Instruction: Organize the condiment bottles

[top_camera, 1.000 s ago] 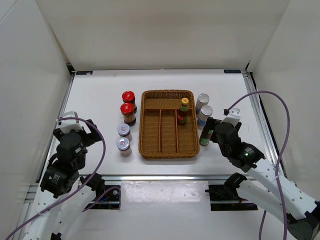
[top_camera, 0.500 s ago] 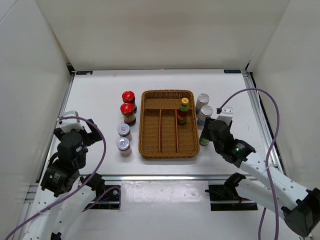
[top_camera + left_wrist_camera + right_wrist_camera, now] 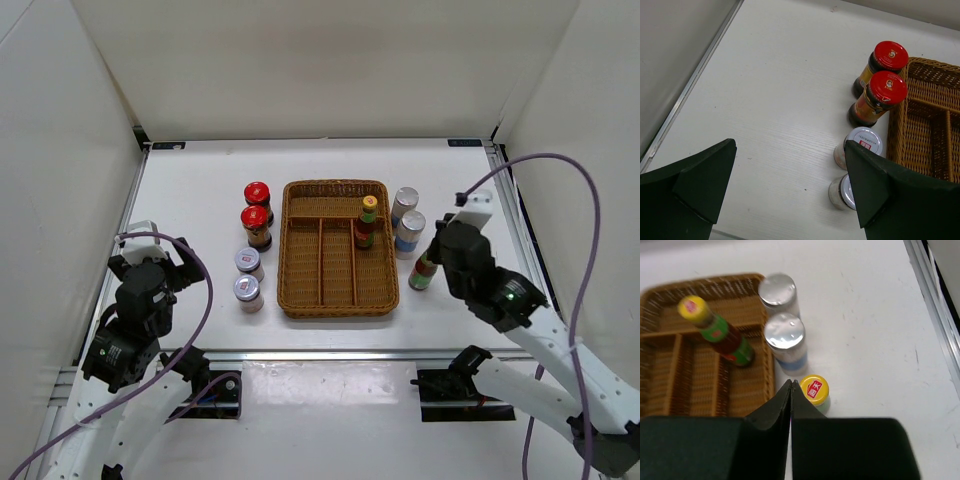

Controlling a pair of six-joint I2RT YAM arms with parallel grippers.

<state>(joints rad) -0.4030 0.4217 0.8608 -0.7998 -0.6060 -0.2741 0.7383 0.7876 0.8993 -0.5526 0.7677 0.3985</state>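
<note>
Two red-lidded jars (image 3: pixel 257 195) (image 3: pixel 255 220) and two short silver-lidded jars (image 3: pixel 247 261) (image 3: pixel 247 290) stand left of the wicker tray (image 3: pixel 290 250). Two silver-capped white bottles (image 3: pixel 404 200) (image 3: pixel 410 228) stand to its right. One yellow-capped sauce bottle (image 3: pixel 367 222) sits in the tray's right compartment. The other sauce bottle (image 3: pixel 814 389) stands upright on the table, just right of my right gripper (image 3: pixel 791 382). That gripper is shut with nothing between its jaws. My left gripper (image 3: pixel 790 145) hangs open over bare table, left of the silver-lidded jars (image 3: pixel 865 141).
The tray's (image 3: pixel 715 281) left and middle compartments hold nothing. A metal rail (image 3: pixel 520 240) runs along the table's right edge and another (image 3: pixel 685 95) along the left. White walls enclose the table on three sides.
The right gripper went from open to shut and rose. The sauce bottle on the table now stands outside its jaws, slightly to the right. The left arm is still.
</note>
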